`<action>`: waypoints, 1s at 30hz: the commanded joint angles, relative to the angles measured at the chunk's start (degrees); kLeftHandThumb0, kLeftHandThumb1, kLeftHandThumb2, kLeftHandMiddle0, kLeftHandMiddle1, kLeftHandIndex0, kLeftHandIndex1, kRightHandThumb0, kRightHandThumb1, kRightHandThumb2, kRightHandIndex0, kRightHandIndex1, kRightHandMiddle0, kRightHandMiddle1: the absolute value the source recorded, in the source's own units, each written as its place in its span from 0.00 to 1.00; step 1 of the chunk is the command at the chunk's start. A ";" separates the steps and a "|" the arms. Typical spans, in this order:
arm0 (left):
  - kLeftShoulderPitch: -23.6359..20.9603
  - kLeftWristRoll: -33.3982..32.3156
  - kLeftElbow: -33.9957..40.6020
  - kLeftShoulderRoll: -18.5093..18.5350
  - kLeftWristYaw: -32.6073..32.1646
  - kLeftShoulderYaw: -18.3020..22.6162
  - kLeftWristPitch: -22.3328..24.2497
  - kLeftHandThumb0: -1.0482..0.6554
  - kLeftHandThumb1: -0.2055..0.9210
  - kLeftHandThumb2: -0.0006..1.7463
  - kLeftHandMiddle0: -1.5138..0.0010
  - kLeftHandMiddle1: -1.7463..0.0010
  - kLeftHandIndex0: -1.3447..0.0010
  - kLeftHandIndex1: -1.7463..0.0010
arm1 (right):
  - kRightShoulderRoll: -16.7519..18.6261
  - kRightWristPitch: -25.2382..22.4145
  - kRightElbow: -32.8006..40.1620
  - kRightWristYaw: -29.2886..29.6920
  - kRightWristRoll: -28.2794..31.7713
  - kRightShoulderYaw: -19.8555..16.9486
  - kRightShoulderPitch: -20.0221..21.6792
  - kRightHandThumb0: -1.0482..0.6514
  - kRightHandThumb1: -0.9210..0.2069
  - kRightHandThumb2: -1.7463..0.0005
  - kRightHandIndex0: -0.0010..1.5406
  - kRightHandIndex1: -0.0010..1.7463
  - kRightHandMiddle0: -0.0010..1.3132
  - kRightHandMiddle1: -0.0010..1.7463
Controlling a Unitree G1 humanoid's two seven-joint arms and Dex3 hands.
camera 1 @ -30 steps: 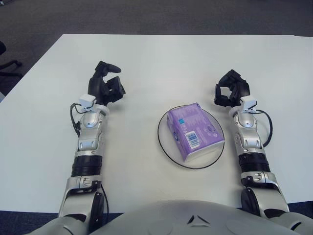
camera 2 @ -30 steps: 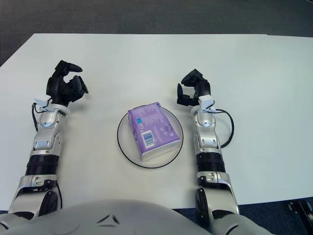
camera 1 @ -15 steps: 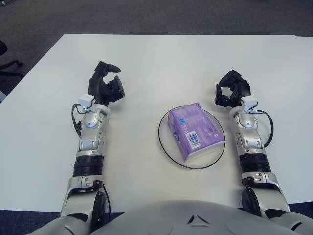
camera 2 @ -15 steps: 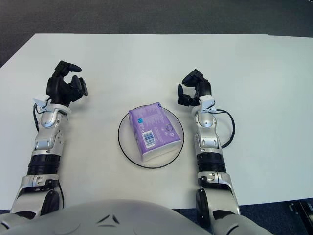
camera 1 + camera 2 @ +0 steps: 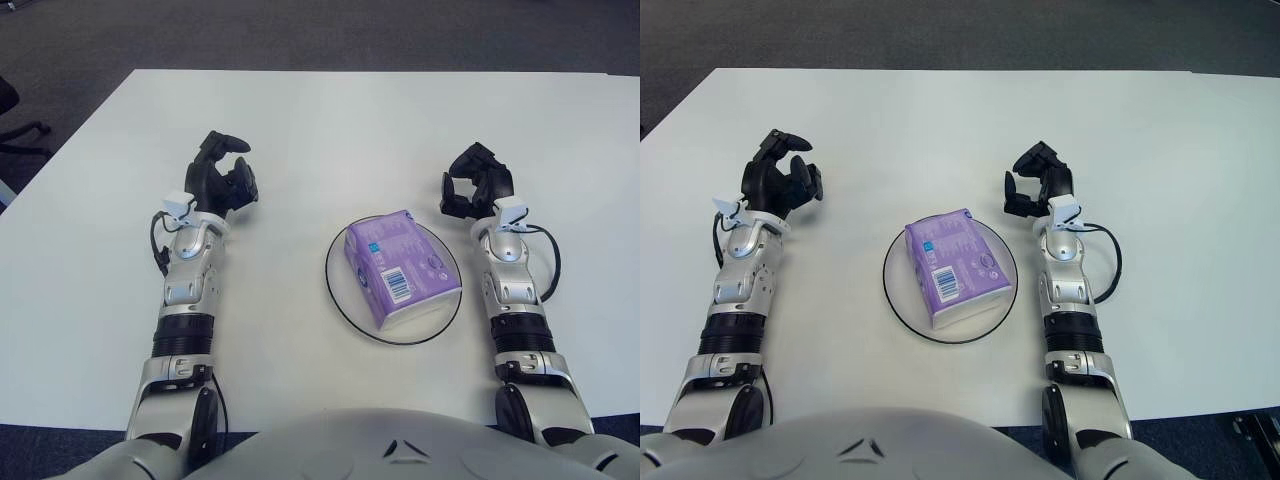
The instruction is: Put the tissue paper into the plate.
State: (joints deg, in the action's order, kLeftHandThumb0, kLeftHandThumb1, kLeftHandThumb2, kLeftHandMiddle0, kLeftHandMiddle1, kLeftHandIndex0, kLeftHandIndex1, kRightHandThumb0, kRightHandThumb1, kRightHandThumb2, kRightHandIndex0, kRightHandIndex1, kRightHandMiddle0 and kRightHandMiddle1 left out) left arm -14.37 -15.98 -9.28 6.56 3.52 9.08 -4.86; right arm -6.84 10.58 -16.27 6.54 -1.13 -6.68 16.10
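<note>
A purple pack of tissue paper [image 5: 398, 267] lies in the round white plate with a dark rim [image 5: 346, 311] on the white table, in front of me. My left hand [image 5: 222, 177] hovers to the left of the plate, well apart from it, with its fingers relaxed and empty. My right hand [image 5: 476, 187] sits just beyond the plate's right edge, fingers loosely curled and holding nothing. Neither hand touches the pack or the plate.
The white table [image 5: 330, 130] stretches far beyond the plate. Dark carpet [image 5: 300, 30] lies past its far edge. A black chair base [image 5: 15, 135] shows at the far left, off the table.
My left hand has drifted slightly to the right and its fingers have shifted a little. The right hand, the pack and the plate stay as they were.
</note>
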 commanded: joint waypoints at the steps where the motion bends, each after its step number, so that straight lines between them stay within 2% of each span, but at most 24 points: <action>1: 4.21 -1.06 -3.41 -4.85 0.50 -0.99 1.22 0.35 0.53 0.70 0.13 0.00 0.59 0.00 | 3.55 0.85 -5.22 0.40 0.37 0.68 -8.99 0.34 0.52 0.26 0.84 1.00 0.46 1.00; 15: 4.59 -1.06 -3.23 -5.16 0.08 -1.63 3.42 0.35 0.53 0.70 0.13 0.00 0.59 0.00 | 3.59 1.20 -5.22 0.60 0.10 0.90 -9.12 0.34 0.53 0.25 0.84 1.00 0.46 1.00; 30: 4.37 1.45 -6.80 -5.97 -0.09 -3.29 -0.10 0.35 0.52 0.71 0.13 0.00 0.58 0.00 | 3.45 2.10 -5.81 -0.15 0.55 0.86 -9.05 0.34 0.53 0.25 0.84 1.00 0.46 1.00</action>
State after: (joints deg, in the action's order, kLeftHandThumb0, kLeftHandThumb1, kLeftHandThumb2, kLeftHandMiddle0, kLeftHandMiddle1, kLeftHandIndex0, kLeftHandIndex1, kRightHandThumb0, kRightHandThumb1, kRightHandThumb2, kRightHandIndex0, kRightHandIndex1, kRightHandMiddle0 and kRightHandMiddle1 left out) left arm -15.14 -15.79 -11.72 6.42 3.59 8.16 -3.25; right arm -7.08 11.17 -16.37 6.48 -1.13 -6.67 15.92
